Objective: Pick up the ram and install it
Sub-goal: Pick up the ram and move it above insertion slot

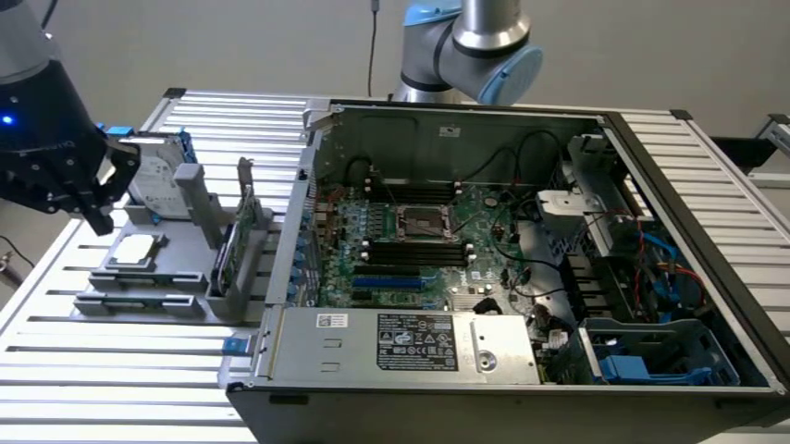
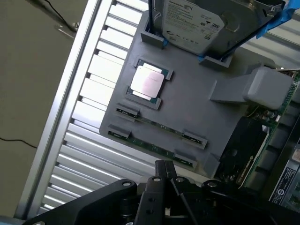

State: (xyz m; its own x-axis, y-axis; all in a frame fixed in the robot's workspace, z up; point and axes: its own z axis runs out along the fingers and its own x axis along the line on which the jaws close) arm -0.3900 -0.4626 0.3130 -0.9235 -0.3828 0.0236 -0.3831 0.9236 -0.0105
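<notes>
Bare slats of the surface (image 2: 89, 93) lie open between its edge and the gray holder (image 2: 197, 108). The gripper (image 2: 165, 172) hangs over the holder's ram-side edge, fingers pressed together, holding nothing. The ram (image 2: 159, 127) sits in a holder slot beside the processor (image 2: 147, 83). The fine print on the hard drive (image 2: 206, 23) label is too small to read.

Plain pale wall (image 1: 247, 46) behind a slatted aluminium table (image 1: 74, 370)
</notes>
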